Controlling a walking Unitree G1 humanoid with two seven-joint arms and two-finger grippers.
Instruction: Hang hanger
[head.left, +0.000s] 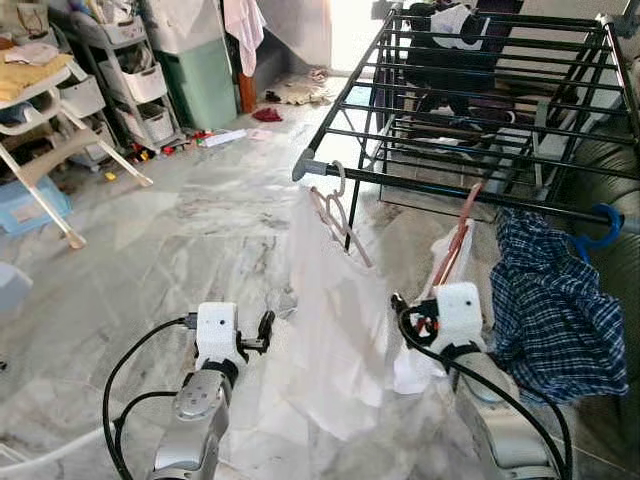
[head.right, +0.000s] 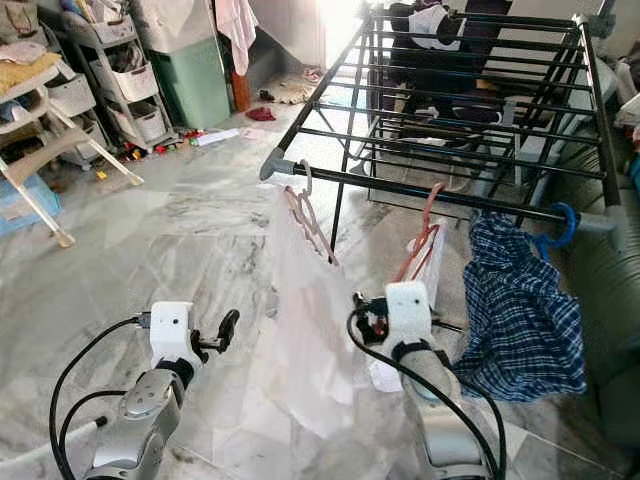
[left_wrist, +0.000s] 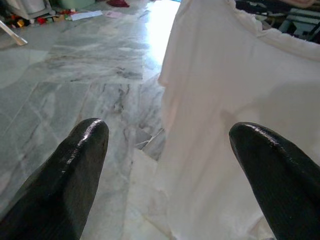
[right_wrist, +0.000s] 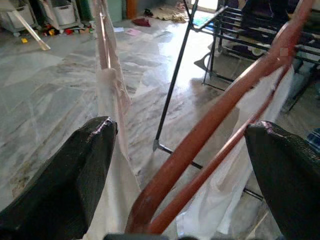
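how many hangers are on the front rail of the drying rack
3: a pink hanger with the white garment at the rail's left end, a red hanger mid-rail between the right gripper's open fingers, a blue hanger holding the plaid shirt.

A black drying rack (head.left: 480, 120) stands on the right over a grey marble floor (head.left: 200, 240); from its near rail hang a white garment (head.left: 335, 320) on a pale hanger (head.left: 335, 205), a reddish hanger (head.left: 458, 235) with a white cloth, and a blue plaid shirt (head.left: 555, 310) on a blue hanger (head.left: 598, 228). On the far floor lie a red cloth (head.left: 267, 114), a pale heap (head.left: 300, 92) and small clutter beside the shelving units (head.left: 130, 75) at far left.
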